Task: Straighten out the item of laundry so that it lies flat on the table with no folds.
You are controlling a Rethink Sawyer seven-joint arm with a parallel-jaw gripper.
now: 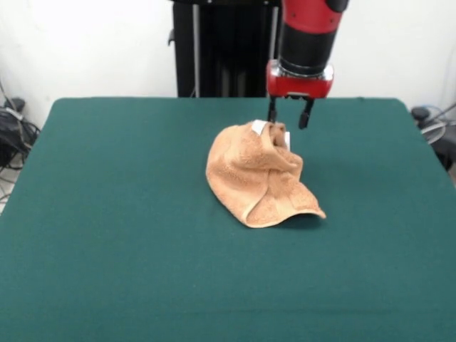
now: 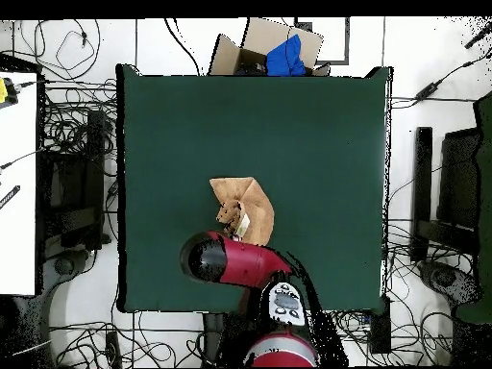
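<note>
Filling most of the front view, the dark green table (image 1: 107, 214) stretches far wider than anything on it. The red and black arm (image 1: 308, 35) comes next in bulk: in the front view it drops in at the top, right of centre, and in the overhead view its red body lies across the lower middle of the frame. The peach-orange towel (image 1: 260, 178) sits a little right of the middle of the front view, bunched into a raised heap with thick folds running across it; one hemmed corner curls up off the cloth at the lower right of the heap. From overhead the towel (image 2: 245, 207) lies near the middle of the table, with a flatter flap toward the upper left and its lower edge reaching under the arm. The gripper (image 1: 288, 117) hangs at the upper end of the heap, its two dark fingers spread apart; the left finger in the front view meets the topmost fold, the other stands clear of it. A small white tag (image 1: 258, 127) shows at that top fold, just beside the gripper.
</note>
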